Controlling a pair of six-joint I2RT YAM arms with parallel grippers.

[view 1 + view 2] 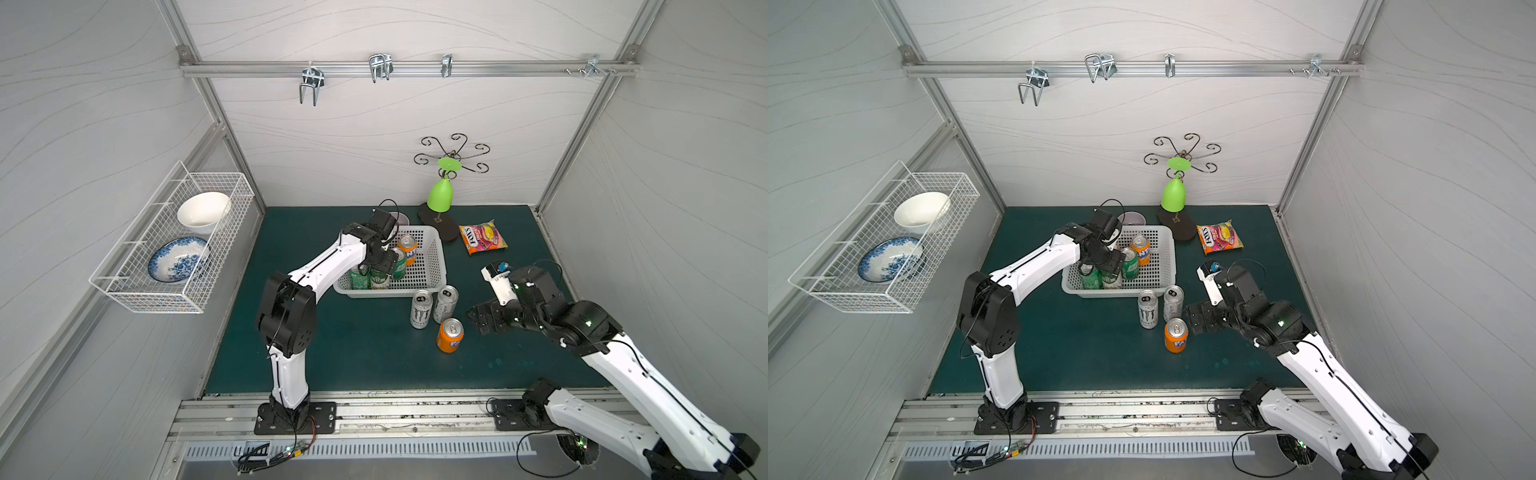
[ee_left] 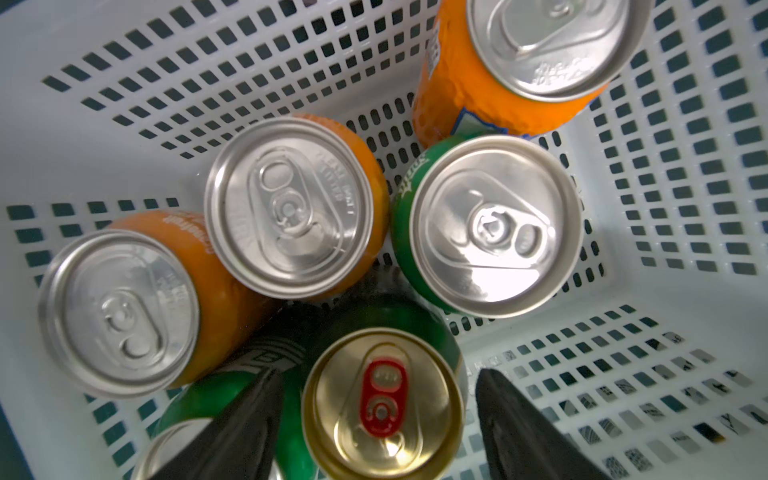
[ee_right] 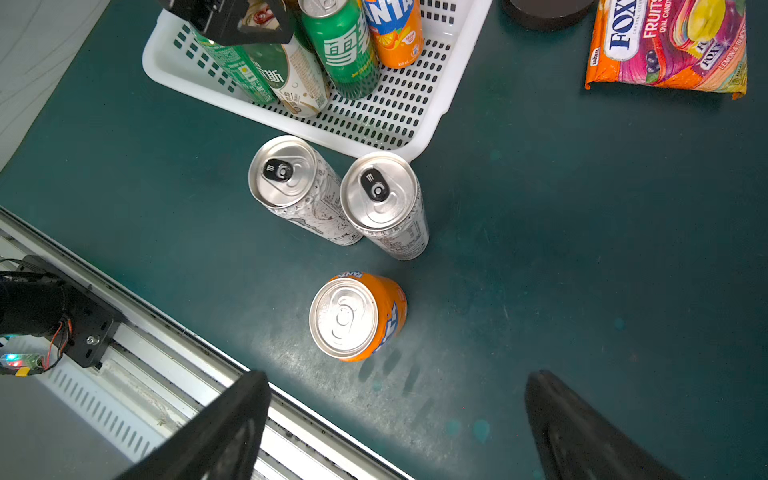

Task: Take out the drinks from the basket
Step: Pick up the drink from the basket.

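Grey panelled walls enclose a dark green desk [image 1: 353,361]. Toward the back of it a white perforated basket [image 1: 436,255] is seen. Six cans are stood upright inside it, crowded toward the end nearest the left arm: three orange cans [image 2: 118,311] [image 2: 291,208] [image 2: 548,45], two green cans [image 2: 494,224] [image 2: 195,399] and a gold-topped can [image 2: 382,409]. The left end effector [image 2: 379,370] is positioned inside the basket, its fingers spread on either side of the gold-topped can, with a thin gap visible on one side. On the desk in front of the basket, two tall silver cans [image 1: 421,309] [image 1: 445,304] are stood side by side, with a lone orange can [image 1: 450,336] just nearer the front edge. The right end effector [image 3: 397,374] is held above the desk beside that can, fingers spread wide with nothing between them. A candy bag [image 1: 483,237] is laid flat near the back of the desk, apart from the basket.
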